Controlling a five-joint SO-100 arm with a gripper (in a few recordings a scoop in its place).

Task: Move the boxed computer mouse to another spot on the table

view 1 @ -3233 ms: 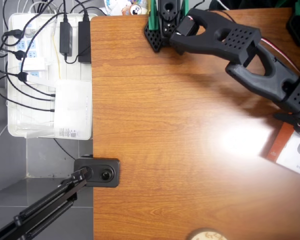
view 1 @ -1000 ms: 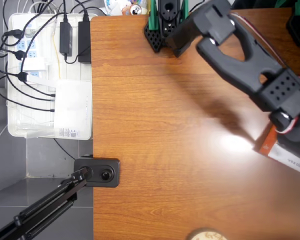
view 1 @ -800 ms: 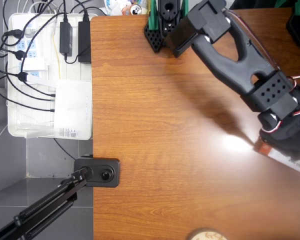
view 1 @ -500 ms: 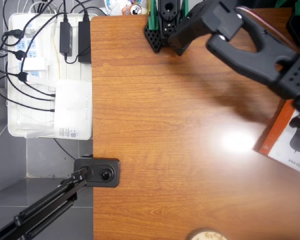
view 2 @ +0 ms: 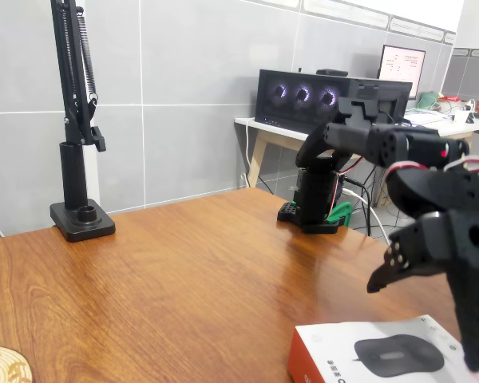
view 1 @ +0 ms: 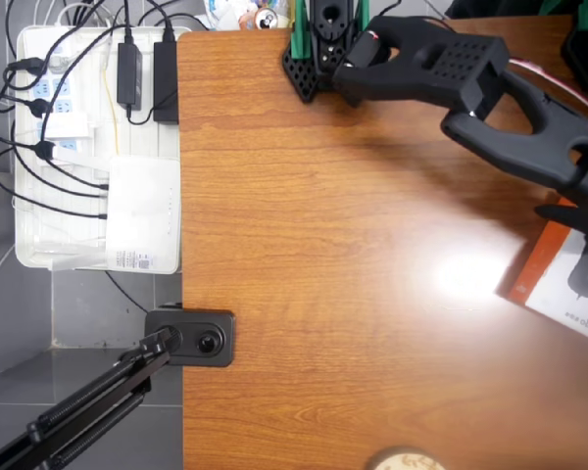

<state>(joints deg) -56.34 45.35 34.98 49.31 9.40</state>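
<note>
- The boxed computer mouse (view 2: 375, 351) lies flat on the table (view 2: 160, 279), at the near right corner in the fixed view and against the right edge in the overhead view (view 1: 568, 284), its orange-red side panel turned toward the open middle of the tabletop.
- The gripper (view 2: 443, 319) hangs just above the carton, fingers pointing down and spread apart with nothing between them; one long finger reaches down near the carton's right end, though I can't tell from here whether its tip touches the lid.
- To my eye this is the withdrawal: the carton has already been shifted and let go, and it sits flat with no sign of being lifted.
- The next move, I'd judge, is to keep drawing back from the carton, leaving it where it is; the box is flat and wide.
- Plenty of bare wood lies to the left in the overhead view.
- A round wooden coaster (view 2: 4, 365) sits at the near left corner, well apart.
</note>
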